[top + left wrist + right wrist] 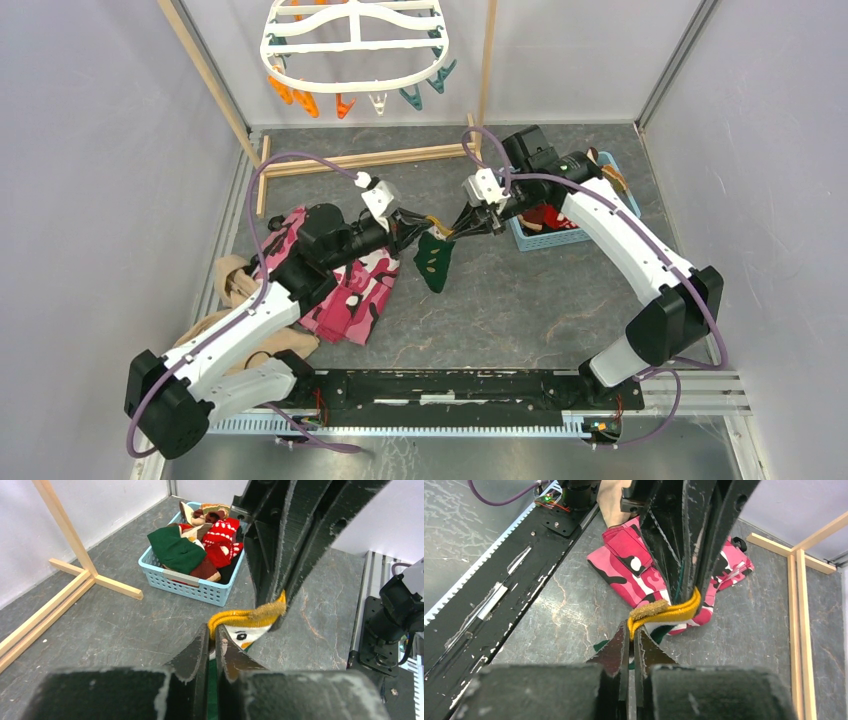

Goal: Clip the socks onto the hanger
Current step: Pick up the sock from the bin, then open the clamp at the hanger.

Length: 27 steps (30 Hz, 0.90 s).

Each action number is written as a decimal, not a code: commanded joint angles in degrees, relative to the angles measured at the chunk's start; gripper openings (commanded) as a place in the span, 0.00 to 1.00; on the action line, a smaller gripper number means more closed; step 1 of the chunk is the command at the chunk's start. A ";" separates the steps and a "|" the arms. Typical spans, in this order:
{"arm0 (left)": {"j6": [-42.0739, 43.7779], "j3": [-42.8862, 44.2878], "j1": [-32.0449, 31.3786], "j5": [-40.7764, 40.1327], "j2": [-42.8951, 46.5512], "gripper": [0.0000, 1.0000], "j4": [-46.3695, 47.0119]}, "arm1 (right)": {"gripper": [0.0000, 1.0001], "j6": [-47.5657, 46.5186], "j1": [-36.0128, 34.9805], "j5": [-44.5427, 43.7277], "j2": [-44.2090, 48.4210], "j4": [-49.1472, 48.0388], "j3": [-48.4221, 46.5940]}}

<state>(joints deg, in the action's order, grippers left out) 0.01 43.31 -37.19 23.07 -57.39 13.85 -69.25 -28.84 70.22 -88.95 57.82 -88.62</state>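
Top external: left gripper [424, 222] and right gripper [463, 226] both clamped tight on the yellow cuff [438, 226] of the green sock [433, 262], which dangled between them, well short of the hanger [355, 45]. Risk judged: both grips sat thin on the edge, so pulling apart could slip the cuff.

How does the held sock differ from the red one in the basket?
The held sock is dark green, yellow-cuffed; the red sock has white patterning. The held sock hangs between left gripper and right gripper; the red sock lies in the basket. Both are small.
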 commanded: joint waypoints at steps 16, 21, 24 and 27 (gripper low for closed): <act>-21.89 5.96 6.83 -12.60 6.23 1.00 -11.40 | 0.00 14.39 2.17 -3.02 1.25 -6.38 1.33; -25.59 13.99 8.70 -13.40 5.61 1.00 -23.28 | 0.00 12.35 2.82 -3.07 -0.41 -5.05 -0.72; -27.47 19.38 8.87 -14.13 4.00 1.00 -27.95 | 0.00 11.66 2.86 -3.15 -1.21 -5.05 -1.66; -30.19 23.51 8.97 -15.44 3.85 1.00 -29.56 | 0.00 14.40 2.89 -3.27 -2.07 -6.92 -2.64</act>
<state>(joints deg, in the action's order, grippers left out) -24.36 61.58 -28.60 10.07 -53.17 -9.93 -56.77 -25.87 66.85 -89.89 52.60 -87.90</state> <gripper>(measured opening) 0.994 0.021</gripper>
